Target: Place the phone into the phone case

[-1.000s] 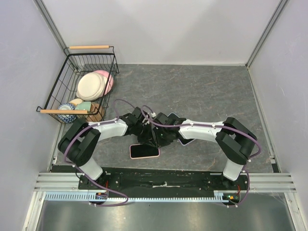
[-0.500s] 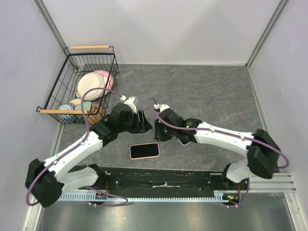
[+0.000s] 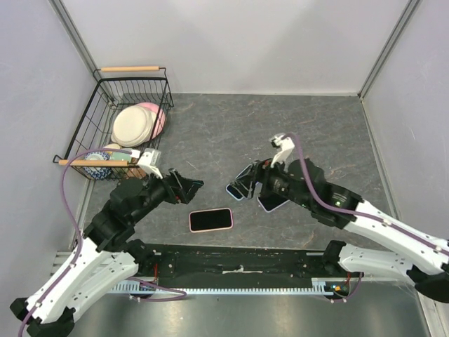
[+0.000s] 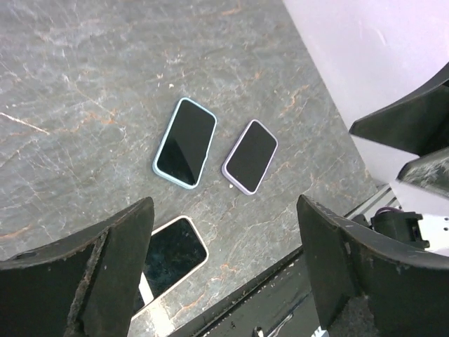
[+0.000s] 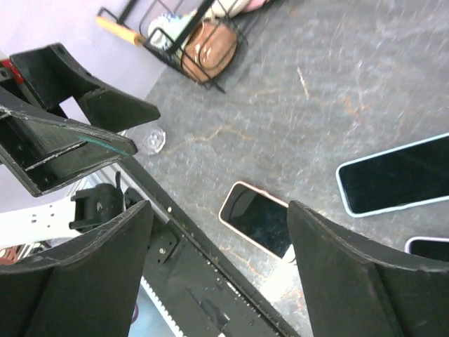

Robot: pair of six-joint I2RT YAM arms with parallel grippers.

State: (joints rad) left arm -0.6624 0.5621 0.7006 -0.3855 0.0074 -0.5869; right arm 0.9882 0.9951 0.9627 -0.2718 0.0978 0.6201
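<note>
At the far left, the wire basket point(image 3: 130, 69) of dishes point(image 3: 133, 125) plays no part in this. My left gripper point(image 4: 224, 203) hangs above the tabletop point(image 3: 302, 126), jaws spread wide and holding nothing. Just right of it the pink-rimmed phone point(image 3: 210, 220) lies flat, screen up, nearest the arm bases. Further right are the blue-rimmed phone point(image 4: 184, 142) and the purple-rimmed phone point(image 4: 250, 156), side by side, near each other but not touching. My right gripper point(image 5: 217, 210) hovers over that pair, jaws likewise wide apart and empty.

All three show a dark face inside a coloured rim, so I cannot tell which is a bare phone and which a case. My read is that I'm between grasps, with nothing in hand. The next move calls for settling which piece is which. Then I'd lower one gripper squarely over the phone's long edges, while the other arm steadies the case against sliding on the stone-patterned surface.
</note>
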